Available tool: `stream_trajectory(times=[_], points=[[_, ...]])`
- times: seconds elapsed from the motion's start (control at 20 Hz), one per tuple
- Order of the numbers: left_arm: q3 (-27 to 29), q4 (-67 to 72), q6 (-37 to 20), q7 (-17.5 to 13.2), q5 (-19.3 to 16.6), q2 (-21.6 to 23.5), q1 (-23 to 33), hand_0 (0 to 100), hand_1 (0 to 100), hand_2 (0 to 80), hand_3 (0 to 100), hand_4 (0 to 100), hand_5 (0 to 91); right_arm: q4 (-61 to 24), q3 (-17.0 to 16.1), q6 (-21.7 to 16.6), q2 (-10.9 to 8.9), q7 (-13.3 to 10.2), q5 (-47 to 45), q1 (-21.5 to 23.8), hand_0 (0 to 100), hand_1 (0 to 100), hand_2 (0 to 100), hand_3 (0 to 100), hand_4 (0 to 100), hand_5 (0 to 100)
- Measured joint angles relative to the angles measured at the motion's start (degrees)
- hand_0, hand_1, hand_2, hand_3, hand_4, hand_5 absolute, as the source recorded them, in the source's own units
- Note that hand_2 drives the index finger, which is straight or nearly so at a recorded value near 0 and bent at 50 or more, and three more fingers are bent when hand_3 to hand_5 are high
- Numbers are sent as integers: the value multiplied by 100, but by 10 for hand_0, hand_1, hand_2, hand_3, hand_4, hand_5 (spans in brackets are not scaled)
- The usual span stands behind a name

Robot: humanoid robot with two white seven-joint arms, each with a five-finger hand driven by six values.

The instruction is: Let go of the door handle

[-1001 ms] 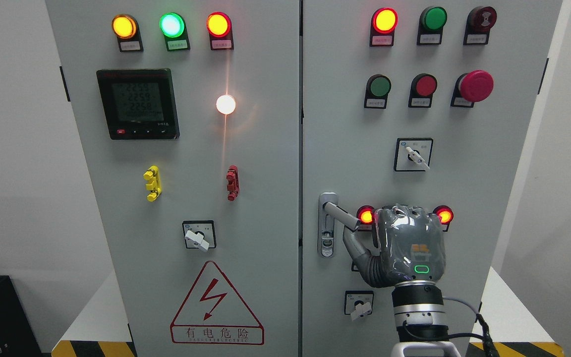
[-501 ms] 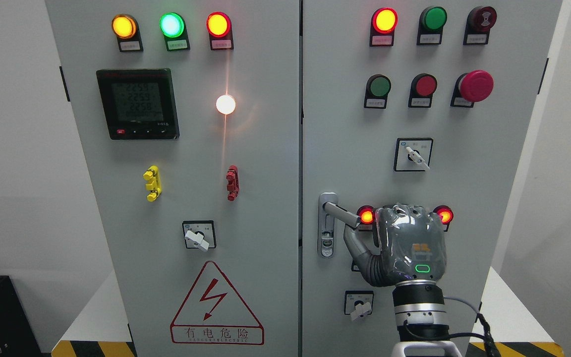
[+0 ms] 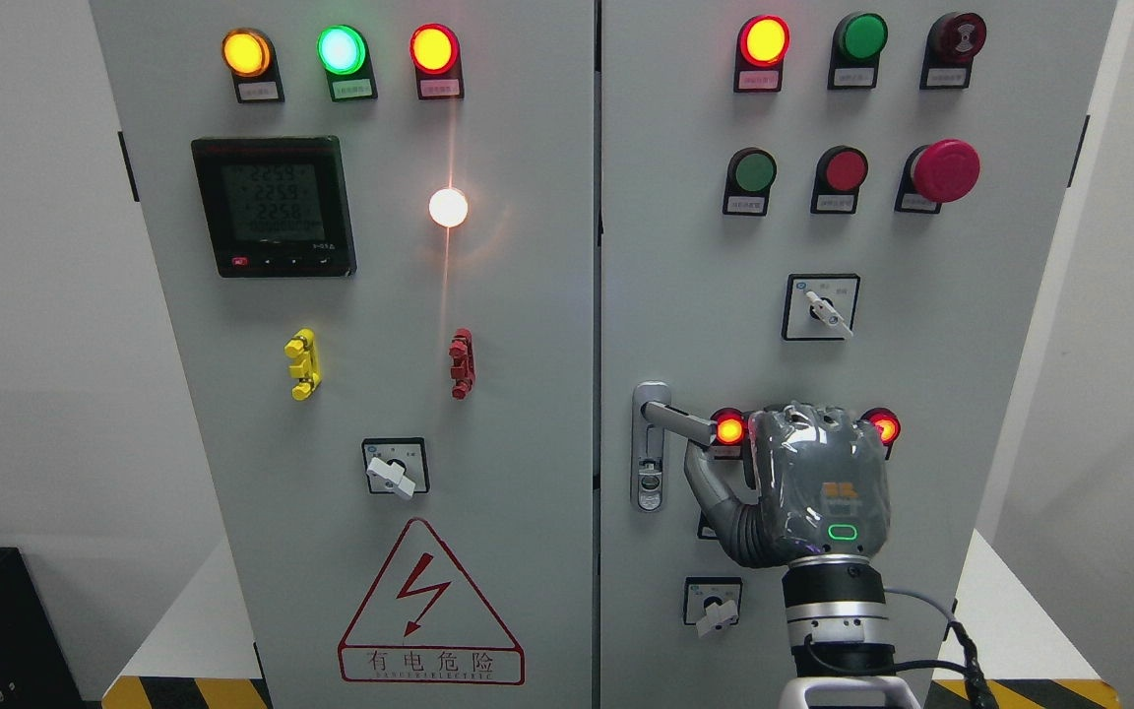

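The silver door handle (image 3: pixel 677 421) sits on the right cabinet door, its lever pointing right from a lock plate (image 3: pixel 650 448) and tilted slightly down. My right hand (image 3: pixel 816 483) is raised against that door just right of the lever, its grey back turned to the camera. A part of the hand reaches left to the underside of the lever's free end. The grip itself is hidden behind the back of the hand. My left arm is not in view.
The right door also carries a rotary switch (image 3: pixel 821 307), a red mushroom button (image 3: pixel 943 170), lit red lamps (image 3: pixel 729 429) beside the hand and a lower switch (image 3: pixel 715 603). The left door holds a meter (image 3: pixel 274 207) and a warning triangle (image 3: pixel 429 611).
The lever has swung up from a steeper downward tilt towards level. My right hand has shifted slightly to the right.
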Motion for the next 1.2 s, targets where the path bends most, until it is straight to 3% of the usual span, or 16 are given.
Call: stream_trajectory(times=[1.2], points=[[-1, 0, 0, 0, 0, 0, 0, 120, 556, 0, 0, 0, 0, -16, -18, 0, -1, -9, -8, -38, 535, 261, 974, 1000, 1000, 1000]])
